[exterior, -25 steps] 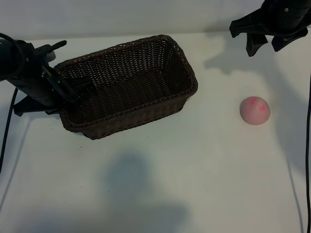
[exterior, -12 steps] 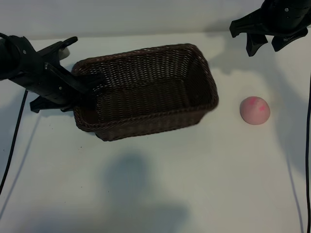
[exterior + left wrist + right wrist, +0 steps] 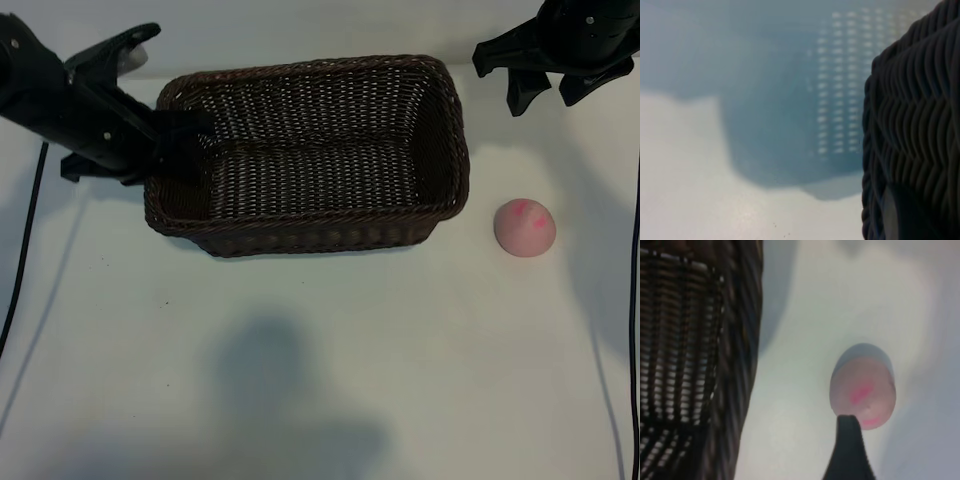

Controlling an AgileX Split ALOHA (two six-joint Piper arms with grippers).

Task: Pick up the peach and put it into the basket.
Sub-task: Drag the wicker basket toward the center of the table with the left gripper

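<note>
Peach [image 3: 525, 227] lies on the table below the released right pincer [image 3: 552, 90]; left pincer [image 3: 165, 140] grasps the basket [image 3: 310, 235].

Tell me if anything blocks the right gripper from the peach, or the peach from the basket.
Nothing visible does. The small pale-pink peach lies alone on bare white table, the open right gripper above it. The dark-brown woven wicker basket sits beside it, apart, top open.
</note>
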